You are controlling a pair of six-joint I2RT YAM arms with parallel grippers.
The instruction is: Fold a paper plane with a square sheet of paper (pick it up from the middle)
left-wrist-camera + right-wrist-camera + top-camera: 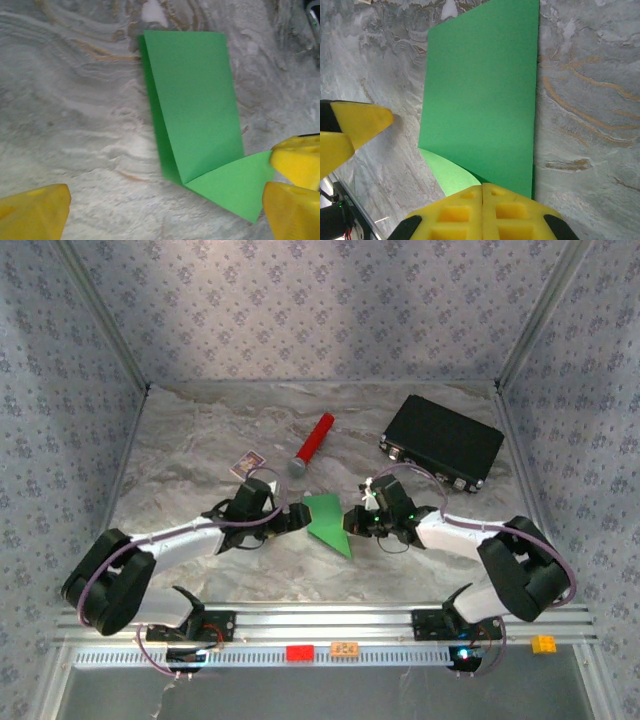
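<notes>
Right gripper (482,195) pinches the half-folded green square sheet of paper (480,90); left gripper (295,519) gapes wide, empty.

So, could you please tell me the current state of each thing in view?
square sheet of paper: folded over, one corner flap bent out
left pincer: open, beside the sheet
right pincer: shut on the sheet's edge
black case: closed, lying flat
red cylinder: lying on its side
small card: lying flat
</notes>
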